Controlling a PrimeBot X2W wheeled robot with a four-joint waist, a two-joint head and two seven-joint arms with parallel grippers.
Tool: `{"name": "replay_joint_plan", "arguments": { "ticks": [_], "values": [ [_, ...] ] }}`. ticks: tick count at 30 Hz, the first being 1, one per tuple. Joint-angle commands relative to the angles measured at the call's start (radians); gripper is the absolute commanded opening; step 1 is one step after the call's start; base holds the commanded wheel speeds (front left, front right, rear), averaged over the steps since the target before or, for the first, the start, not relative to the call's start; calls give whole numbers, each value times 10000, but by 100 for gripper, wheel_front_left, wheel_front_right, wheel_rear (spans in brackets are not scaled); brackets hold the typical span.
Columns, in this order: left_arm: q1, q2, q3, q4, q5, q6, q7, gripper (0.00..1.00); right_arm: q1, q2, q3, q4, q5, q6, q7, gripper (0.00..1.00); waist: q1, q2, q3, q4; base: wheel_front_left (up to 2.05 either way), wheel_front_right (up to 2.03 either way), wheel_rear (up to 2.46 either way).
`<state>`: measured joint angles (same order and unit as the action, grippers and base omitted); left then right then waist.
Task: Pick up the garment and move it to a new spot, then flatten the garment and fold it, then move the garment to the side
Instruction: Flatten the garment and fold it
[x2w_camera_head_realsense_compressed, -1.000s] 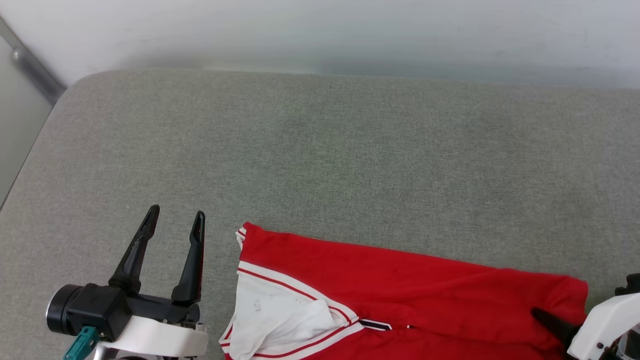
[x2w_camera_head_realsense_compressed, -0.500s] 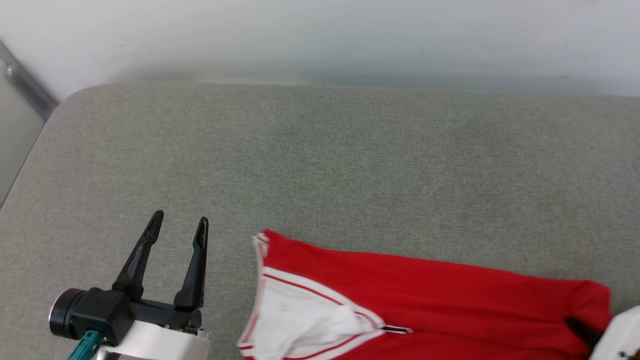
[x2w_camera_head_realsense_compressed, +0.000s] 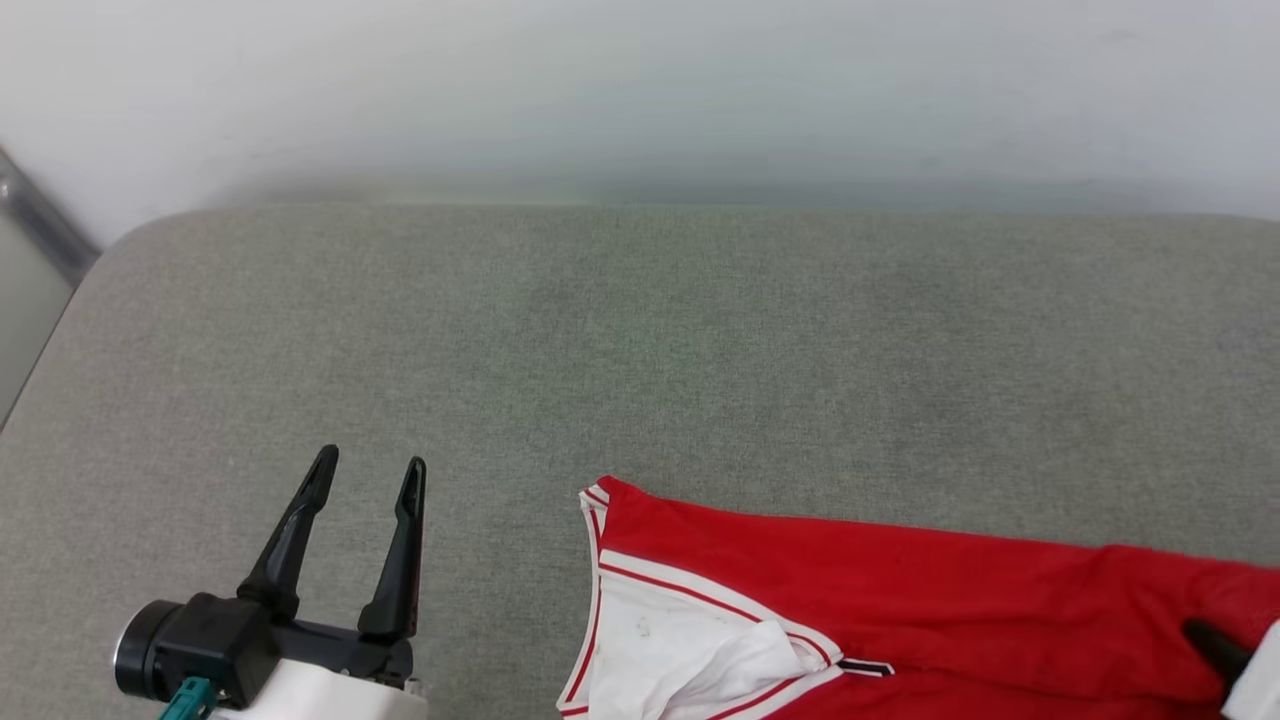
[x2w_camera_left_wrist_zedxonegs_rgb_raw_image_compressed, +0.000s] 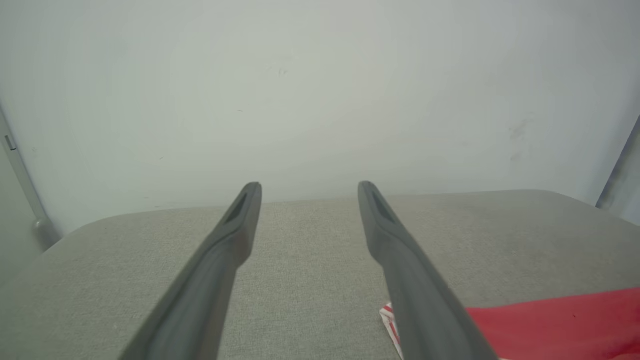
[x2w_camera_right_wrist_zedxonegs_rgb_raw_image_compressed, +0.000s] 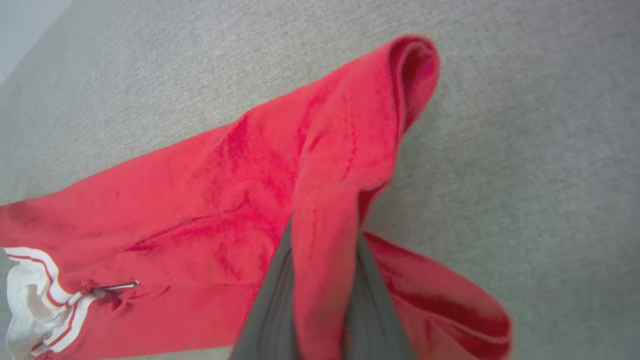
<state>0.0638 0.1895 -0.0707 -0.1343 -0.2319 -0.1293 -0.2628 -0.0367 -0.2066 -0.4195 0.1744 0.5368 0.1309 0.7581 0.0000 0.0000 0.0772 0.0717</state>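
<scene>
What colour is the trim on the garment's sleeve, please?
The trim is white with red stripes; head view.

Behind padded surface (x2w_camera_head_realsense_compressed: 640, 350): wall (x2w_camera_head_realsense_compressed: 640, 90). On surface, front right: garment (x2w_camera_head_realsense_compressed: 900, 590). To its left, apart, over bare surface: left gripper (x2w_camera_head_realsense_compressed: 372, 460).

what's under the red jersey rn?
The garment lies on the grey padded surface. In the right wrist view, the right gripper pinches a red fold of it. Anything else beneath the cloth is covered.
</scene>
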Motion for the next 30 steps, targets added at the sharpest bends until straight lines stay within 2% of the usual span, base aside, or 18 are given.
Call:
{"name": "replay_joint_plan", "arguments": {
  "ticks": [1,9,14,19,23,30],
  "values": [
    [160,-27,-2,32,-30,-12,-22,100,284,228,181,-583,-26,-4,310,0,0,0,-177,-40,0,0,0],
    [317,-188,-95,39,-75,-11,-22,100,1174,1139,1021,-3064,336,-4,1777,0,0,0,-540,113,0,0,0],
    [345,-220,-119,48,-88,-11,-22,100,1233,1492,1816,-3812,687,-4,2306,0,0,0,-618,285,0,0,0],
    [305,-173,-144,66,-115,-11,-22,100,1009,1578,2652,-3616,1817,-4,2303,0,0,0,-656,526,0,0,0],
    [267,-140,-112,69,-141,-11,-22,100,725,1574,3490,-3089,2669,-4,1788,0,0,0,-618,692,0,0,0],
    [121,-130,-167,132,-169,-11,-22,100,-153,1573,4994,-1921,3421,-4,806,0,0,0,-509,1001,0,0,0]
  ]
}}
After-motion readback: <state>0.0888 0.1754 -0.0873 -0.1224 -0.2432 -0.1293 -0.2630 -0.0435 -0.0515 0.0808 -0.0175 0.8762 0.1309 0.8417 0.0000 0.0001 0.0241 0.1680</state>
